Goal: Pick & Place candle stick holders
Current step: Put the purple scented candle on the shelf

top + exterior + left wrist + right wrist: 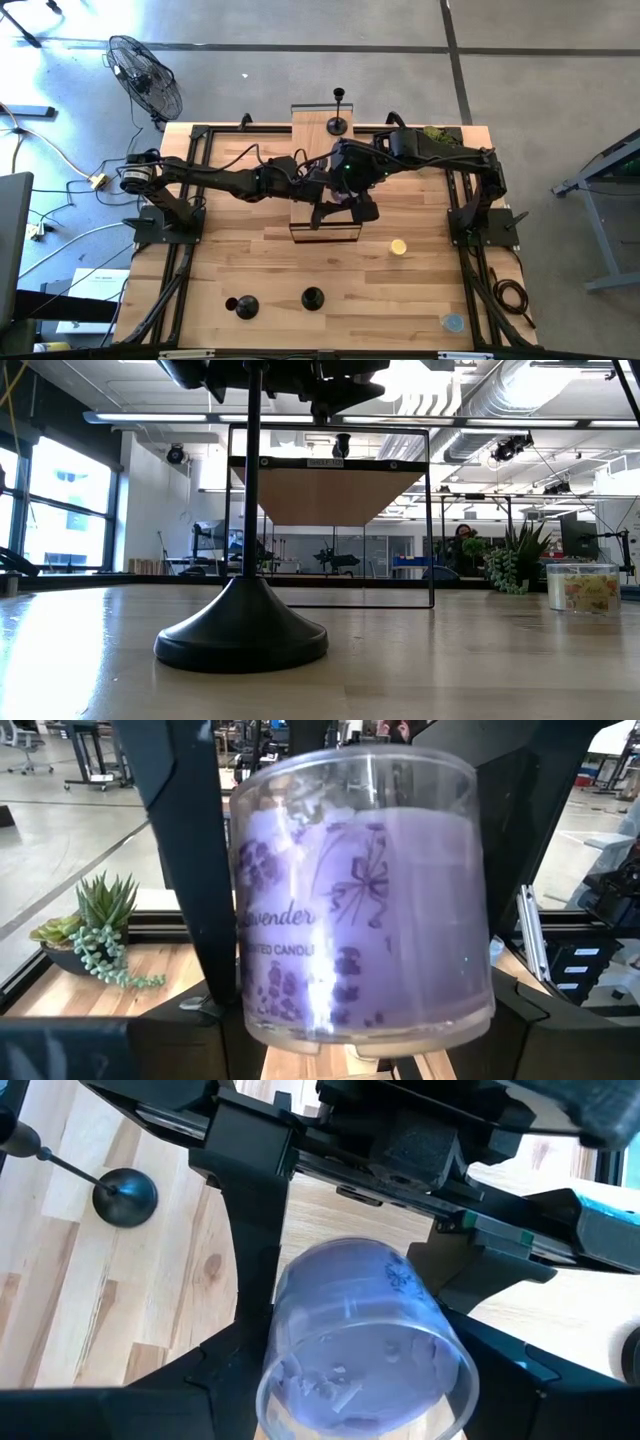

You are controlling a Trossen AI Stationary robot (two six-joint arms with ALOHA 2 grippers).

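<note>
Crowded over the middle of the table point(250, 260): both arms meeting above a small wooden shelf stand point(322, 232), with a lavender candle jar point(365, 900) filling the gap between dark fingers point(190, 850). Blocked along the front edge by two black candle stick holders point(242, 306), side by side but apart. Open, bare wood between that stand and the front edge, apart from a small yellow object point(398, 247) toward the right.

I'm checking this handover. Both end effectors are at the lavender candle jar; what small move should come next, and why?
Probably the right end effector should ease back off the lavender candle jar, since the left end effector grips it between its fingers above the wooden shelf.
</note>
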